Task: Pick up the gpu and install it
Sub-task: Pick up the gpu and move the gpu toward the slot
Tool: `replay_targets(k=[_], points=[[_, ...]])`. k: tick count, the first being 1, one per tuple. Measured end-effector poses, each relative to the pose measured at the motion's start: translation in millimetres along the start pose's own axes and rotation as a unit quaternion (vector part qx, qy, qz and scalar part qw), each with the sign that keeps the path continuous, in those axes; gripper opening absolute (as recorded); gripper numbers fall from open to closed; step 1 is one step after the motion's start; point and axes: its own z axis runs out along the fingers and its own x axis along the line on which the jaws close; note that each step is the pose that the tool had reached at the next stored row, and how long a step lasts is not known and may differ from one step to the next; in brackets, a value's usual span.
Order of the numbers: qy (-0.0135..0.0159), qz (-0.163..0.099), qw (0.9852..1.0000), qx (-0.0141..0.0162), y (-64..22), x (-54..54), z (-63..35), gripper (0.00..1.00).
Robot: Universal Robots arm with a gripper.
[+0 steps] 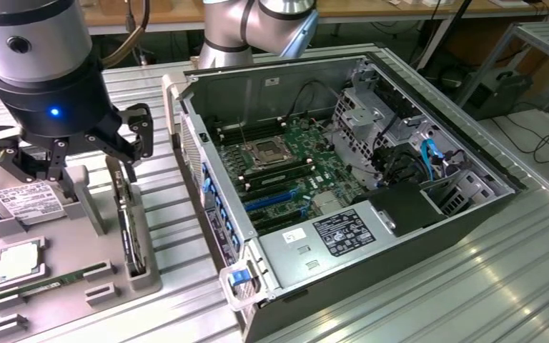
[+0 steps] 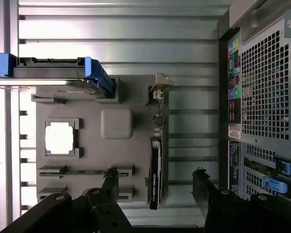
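My black two-fingered gripper [image 1: 72, 166] hangs wide open, empty, over the flat black gpu card [image 2: 155, 170], not yet lifted from its grey plastic tray [image 2: 92, 151].

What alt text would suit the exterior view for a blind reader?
An open robot pincer hangs above a black graphics card standing on edge in a grey tray. An opened computer case lies at the exterior view's right.
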Motion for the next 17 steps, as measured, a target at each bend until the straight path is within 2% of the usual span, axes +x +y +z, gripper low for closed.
replay_targets(k=[17], points=[[0.0004,0.000,1.0000,0.0000,-4.1,0.6,25.9,0.72]])
